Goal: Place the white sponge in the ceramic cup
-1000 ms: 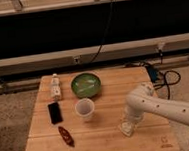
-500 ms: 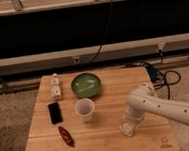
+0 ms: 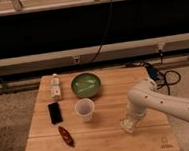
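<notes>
The ceramic cup stands upright near the middle of the wooden table, just in front of the green bowl. My gripper points down at the table to the right of the cup, about a cup's width and a half away. It is shut on a small off-white block at its tip, the white sponge, which is a little above the table top. The white arm reaches in from the right and hides part of the sponge.
A green bowl sits behind the cup. A white bottle lies at the back left, with a black flat rectangle in front of it and a reddish-brown object nearer the front. Cables lie on the floor at the right.
The gripper with the sponge has risen a few centimetres. Cup, bowl and the other items have not moved.
</notes>
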`<control>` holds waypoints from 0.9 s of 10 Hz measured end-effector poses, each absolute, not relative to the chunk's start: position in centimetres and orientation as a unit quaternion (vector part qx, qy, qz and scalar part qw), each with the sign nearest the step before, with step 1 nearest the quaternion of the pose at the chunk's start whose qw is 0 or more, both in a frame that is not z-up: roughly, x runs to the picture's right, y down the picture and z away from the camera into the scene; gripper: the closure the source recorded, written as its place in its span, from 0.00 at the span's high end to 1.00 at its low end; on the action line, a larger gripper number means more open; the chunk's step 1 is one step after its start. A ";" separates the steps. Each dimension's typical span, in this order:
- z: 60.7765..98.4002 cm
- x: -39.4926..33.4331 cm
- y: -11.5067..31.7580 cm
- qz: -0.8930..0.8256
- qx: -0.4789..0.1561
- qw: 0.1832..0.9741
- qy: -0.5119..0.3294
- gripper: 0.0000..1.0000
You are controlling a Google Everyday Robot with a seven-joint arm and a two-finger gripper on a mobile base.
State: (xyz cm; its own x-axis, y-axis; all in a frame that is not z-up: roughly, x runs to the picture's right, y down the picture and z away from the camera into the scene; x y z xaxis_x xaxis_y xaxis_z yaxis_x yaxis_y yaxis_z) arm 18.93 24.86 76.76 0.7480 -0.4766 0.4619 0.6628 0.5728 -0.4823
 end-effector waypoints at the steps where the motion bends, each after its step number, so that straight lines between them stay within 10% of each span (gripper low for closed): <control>1: 76.5 18.8 24.3 -0.327 -0.328 0.875 -0.139 0.00; 9: 73.2 15.1 17.2 -0.370 -0.316 0.866 -0.117 0.00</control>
State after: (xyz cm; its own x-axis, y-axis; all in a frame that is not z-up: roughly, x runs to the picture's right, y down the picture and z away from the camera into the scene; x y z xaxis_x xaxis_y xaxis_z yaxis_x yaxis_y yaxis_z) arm 15.08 17.21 73.21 0.6985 -0.5671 0.4364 0.7149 0.5265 -0.4602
